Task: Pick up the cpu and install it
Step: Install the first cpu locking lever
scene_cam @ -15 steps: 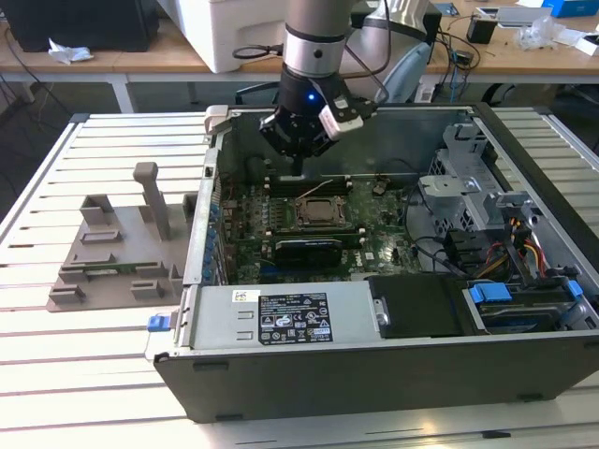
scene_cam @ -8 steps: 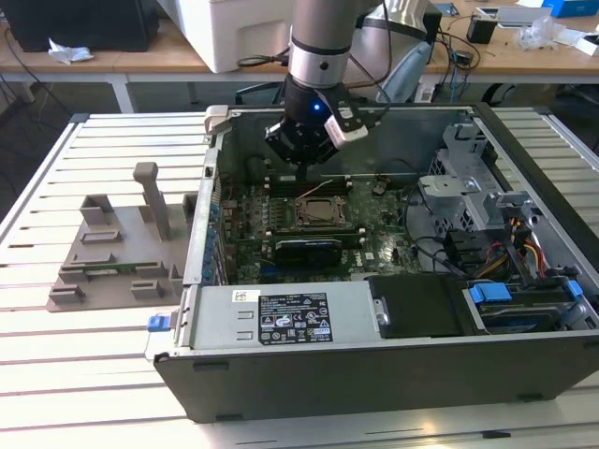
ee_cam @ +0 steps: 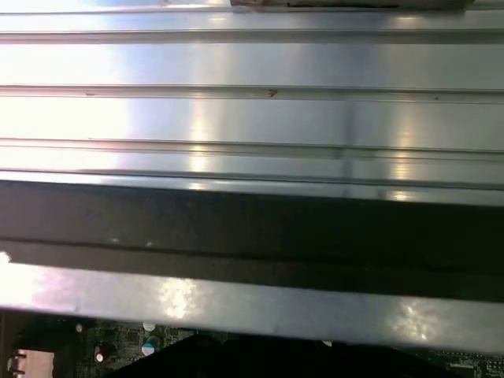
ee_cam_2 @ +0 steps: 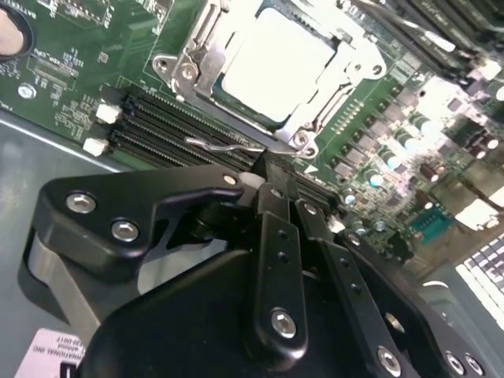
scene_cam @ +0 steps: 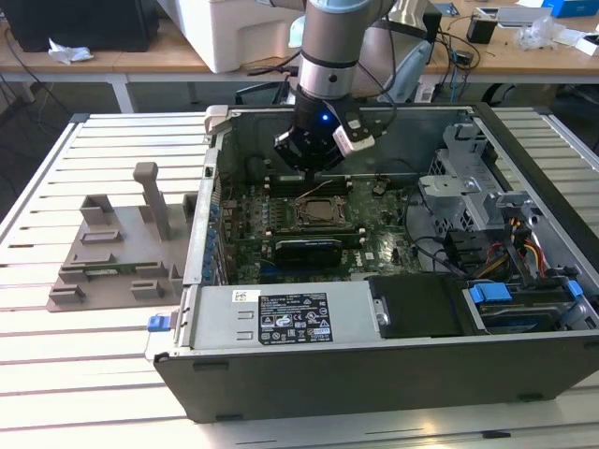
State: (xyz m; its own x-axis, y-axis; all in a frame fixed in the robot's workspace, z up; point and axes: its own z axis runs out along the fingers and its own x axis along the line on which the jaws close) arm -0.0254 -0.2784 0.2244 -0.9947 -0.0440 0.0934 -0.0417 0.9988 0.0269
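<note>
The cpu (ee_cam_2: 272,63) lies flat in the motherboard socket (ee_cam_2: 189,75) inside the computer case (scene_cam: 374,365), beyond the empty pincer (ee_cam_2: 276,185) with fingers pressed together; it looks light, rigid and fragile, best held by opposite edges.

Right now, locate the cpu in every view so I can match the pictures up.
Exterior view: the cpu lies in the socket frame at mid-board, just beneath the gripper.
Second wrist view: the cpu is the pale square plate inside the metal frame, beyond the gripper.
First wrist view: slatted table, dark case wall, and a green strip of board.
Shared landmark: the green motherboard.
</note>
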